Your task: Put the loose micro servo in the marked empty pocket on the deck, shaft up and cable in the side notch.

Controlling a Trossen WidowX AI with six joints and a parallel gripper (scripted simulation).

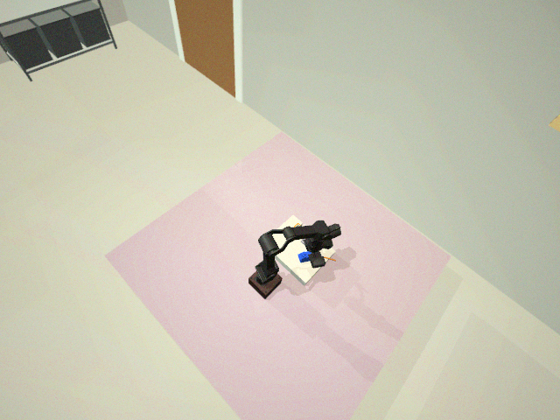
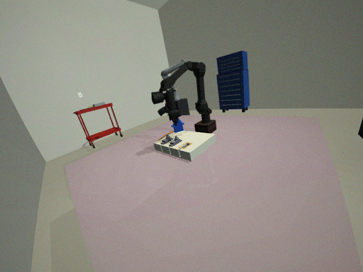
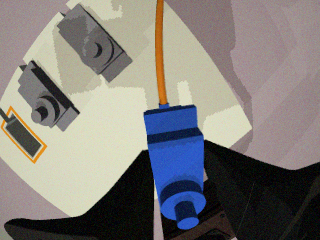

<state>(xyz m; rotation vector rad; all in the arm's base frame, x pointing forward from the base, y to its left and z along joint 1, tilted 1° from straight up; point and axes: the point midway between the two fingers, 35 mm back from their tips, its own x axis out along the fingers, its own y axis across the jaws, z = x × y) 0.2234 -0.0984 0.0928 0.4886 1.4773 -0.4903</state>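
Note:
The loose blue micro servo (image 1: 303, 256) (image 2: 178, 127) (image 3: 175, 150) is held upright above the far side of the pale deck (image 1: 304, 274) (image 2: 202, 137) (image 3: 110, 135), its output shaft pointing up. My gripper (image 2: 176, 123) (image 3: 175, 151) is shut on the servo body, one finger on each side. Its orange cable (image 1: 330, 259) (image 2: 164, 135) (image 3: 160, 55) runs out past the deck edge. The marked pocket (image 2: 186, 145) (image 3: 22, 139), outlined in orange, is empty, with a side notch. It lies in a row with the two grey servos. The size of the gap under the blue servo cannot be told.
Two grey servos (image 2: 167, 139) (image 2: 175, 141) (image 3: 95, 47) (image 3: 47, 102) sit in the deck in a row with the marked pocket, their shafts standing up. The arm's base (image 1: 264, 285) (image 2: 205, 126) stands beside the deck on the pink mat (image 1: 203, 271) (image 2: 234, 190).

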